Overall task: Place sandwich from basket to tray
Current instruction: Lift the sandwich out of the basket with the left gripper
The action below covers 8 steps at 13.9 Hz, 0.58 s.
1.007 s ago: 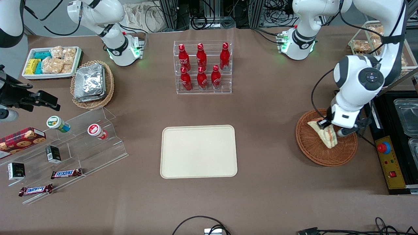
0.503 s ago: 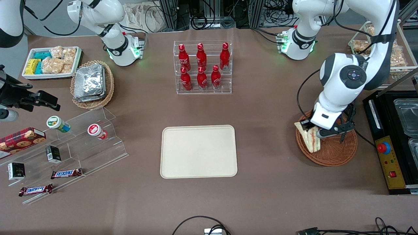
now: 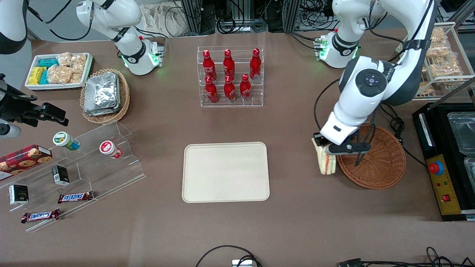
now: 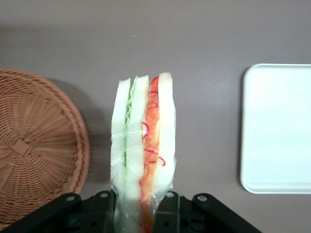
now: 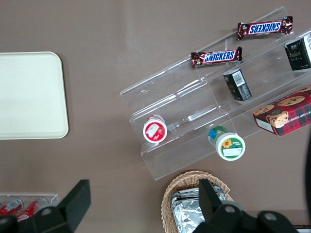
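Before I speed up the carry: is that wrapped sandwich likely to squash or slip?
Probably soft: the gripper holds the sandwich by one end, its layers splaying slightly. The clear wrap looks slick, so it could slip. It seems light, hanging between basket and tray.

Gripper (image 4: pixel 143 213) partly cut off at frame edge, sandwich (image 4: pixel 142 155) base seemingly hidden between jaws

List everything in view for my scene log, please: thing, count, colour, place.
sandwich: 1, white with red and green filling, held above the table between basket and tray
basket: 1, reddish-brown, working arm's end
tray: 1, cream, table centre
bottles: 6, red, in a clear rack farther from the camera than the tray
Snickers bars: 2, brown, parked arm's end
foil packs: silver stack, in a tan basket
gripper: 1, black, clamping the sandwich
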Available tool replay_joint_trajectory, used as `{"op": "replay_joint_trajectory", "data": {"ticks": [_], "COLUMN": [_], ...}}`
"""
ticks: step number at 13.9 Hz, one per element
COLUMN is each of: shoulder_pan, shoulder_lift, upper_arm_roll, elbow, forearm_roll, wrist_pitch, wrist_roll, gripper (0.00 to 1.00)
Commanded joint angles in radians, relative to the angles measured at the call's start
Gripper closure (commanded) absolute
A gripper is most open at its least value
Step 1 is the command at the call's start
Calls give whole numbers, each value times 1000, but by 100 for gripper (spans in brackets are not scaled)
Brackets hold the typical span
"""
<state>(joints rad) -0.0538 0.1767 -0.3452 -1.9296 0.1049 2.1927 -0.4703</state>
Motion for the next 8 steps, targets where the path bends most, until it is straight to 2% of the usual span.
{"op": "replay_joint_trajectory", "data": {"ticks": [1,2,4,8], "shoulder_pan": [0,0,-56,-187], "shoulder_lift": [78,81,124,334], "upper_arm_roll": [-43,-61,-75,-74], "elbow": [127,136,184,397], "forearm_roll": [18,25,88,203], "wrist_pitch": [-68,-68,-73,-148], "wrist_roll": [10,7,-51,-198], "gripper": [79,79,79,79]}}
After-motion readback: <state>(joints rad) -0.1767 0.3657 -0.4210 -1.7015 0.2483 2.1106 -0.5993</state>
